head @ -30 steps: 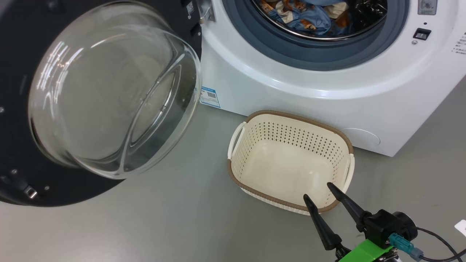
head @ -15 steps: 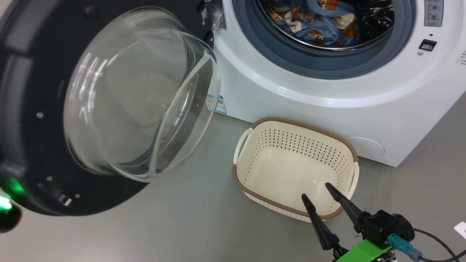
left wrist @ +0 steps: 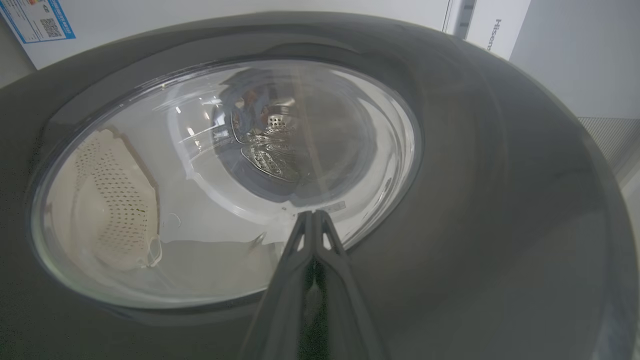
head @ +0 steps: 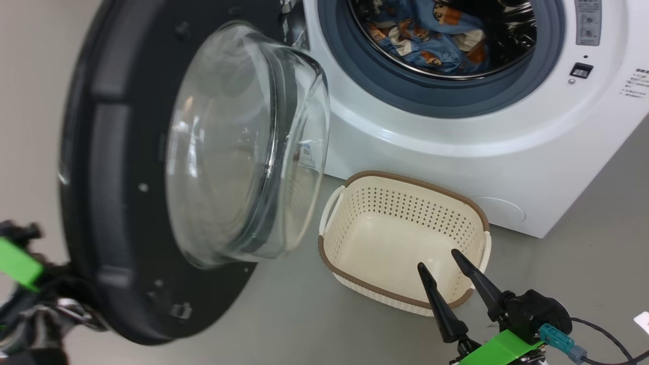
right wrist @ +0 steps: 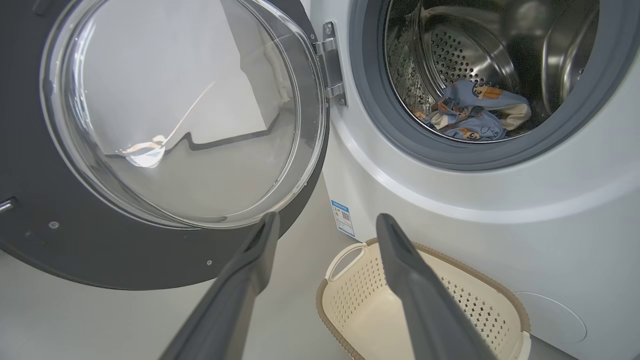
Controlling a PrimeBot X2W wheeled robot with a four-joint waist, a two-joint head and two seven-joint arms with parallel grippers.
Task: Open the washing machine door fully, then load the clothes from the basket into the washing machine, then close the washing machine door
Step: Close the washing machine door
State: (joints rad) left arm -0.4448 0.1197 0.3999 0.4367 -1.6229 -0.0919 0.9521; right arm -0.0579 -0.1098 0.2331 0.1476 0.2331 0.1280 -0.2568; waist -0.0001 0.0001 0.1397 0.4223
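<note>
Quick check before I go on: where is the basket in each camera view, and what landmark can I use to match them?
Head view: basket at lower centre, empty, in front of the washing machine.
Left wrist view: basket at left middle, seen through the glass of the washing machine door.
Right wrist view: basket at the bottom, right of centre.
Shared landmark: the door's clear glass bowl, in all three views.

Clothes in drum of washing machine. Washing machine door stands out at opening's left, hinged there. Basket on floor, just before machine front, right of door. Right hand above basket's near rim. Left hand at door's outer side.
</note>
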